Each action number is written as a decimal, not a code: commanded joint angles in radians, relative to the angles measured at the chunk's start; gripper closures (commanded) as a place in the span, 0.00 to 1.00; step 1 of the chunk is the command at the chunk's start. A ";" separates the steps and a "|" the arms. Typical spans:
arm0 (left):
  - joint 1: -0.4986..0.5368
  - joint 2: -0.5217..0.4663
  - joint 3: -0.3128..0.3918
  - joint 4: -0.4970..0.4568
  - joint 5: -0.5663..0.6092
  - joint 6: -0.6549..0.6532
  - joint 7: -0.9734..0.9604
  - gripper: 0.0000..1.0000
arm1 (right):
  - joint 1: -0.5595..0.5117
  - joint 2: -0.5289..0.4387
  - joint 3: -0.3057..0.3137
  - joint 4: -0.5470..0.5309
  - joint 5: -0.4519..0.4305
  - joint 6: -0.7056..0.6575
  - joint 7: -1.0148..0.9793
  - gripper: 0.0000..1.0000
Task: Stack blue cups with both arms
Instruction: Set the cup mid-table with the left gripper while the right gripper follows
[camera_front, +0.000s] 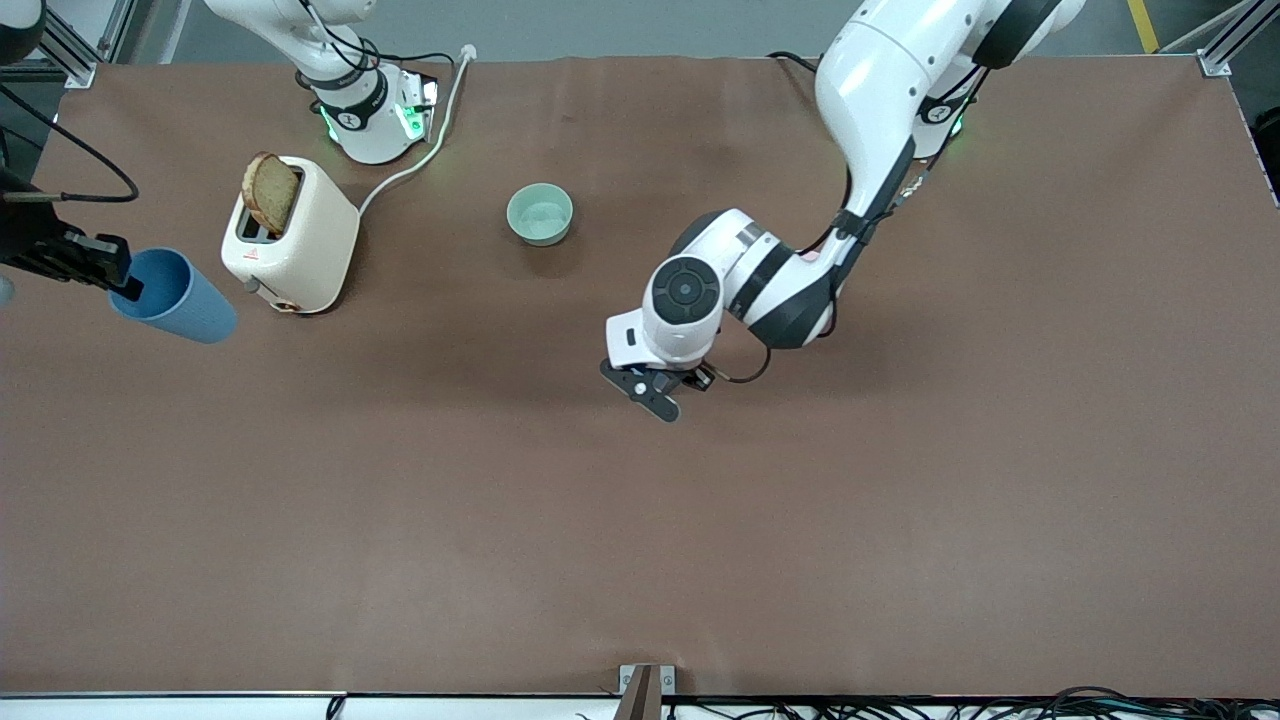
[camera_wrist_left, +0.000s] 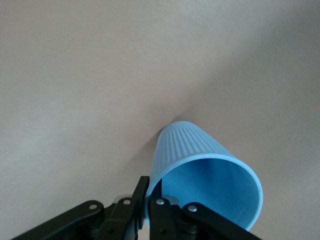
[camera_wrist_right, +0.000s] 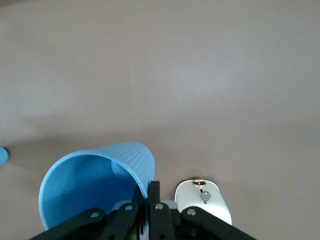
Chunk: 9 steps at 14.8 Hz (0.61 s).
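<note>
My right gripper (camera_front: 118, 283) is shut on the rim of a ribbed blue cup (camera_front: 175, 297). It holds the cup tilted over the right arm's end of the table, beside the toaster. The right wrist view shows one finger inside the rim and one outside (camera_wrist_right: 150, 189), with the cup (camera_wrist_right: 95, 175) hanging from them. My left gripper (camera_wrist_left: 148, 189) is shut on the rim of the second blue cup (camera_wrist_left: 200, 160), whose base points down toward the table. In the front view this cup is hidden under the left arm's hand (camera_front: 655, 385), over the middle of the table.
A cream toaster (camera_front: 290, 240) with a slice of bread (camera_front: 270, 192) stands near the right arm's base; it also shows in the right wrist view (camera_wrist_right: 202, 202). A mint-green bowl (camera_front: 540, 214) sits between the toaster and the left arm's hand. A pink sliver (camera_front: 815, 255) shows under that arm.
</note>
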 joint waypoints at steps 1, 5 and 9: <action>-0.029 0.015 0.011 0.027 0.018 -0.004 0.000 0.99 | -0.001 0.003 0.002 0.034 -0.013 -0.004 0.018 0.96; -0.046 0.025 0.011 0.026 0.020 -0.004 -0.001 0.77 | 0.000 0.017 0.002 0.049 -0.013 -0.045 0.019 0.96; -0.046 0.002 0.009 0.027 0.018 -0.004 -0.001 0.00 | -0.006 0.025 0.000 0.058 -0.012 -0.078 0.007 0.96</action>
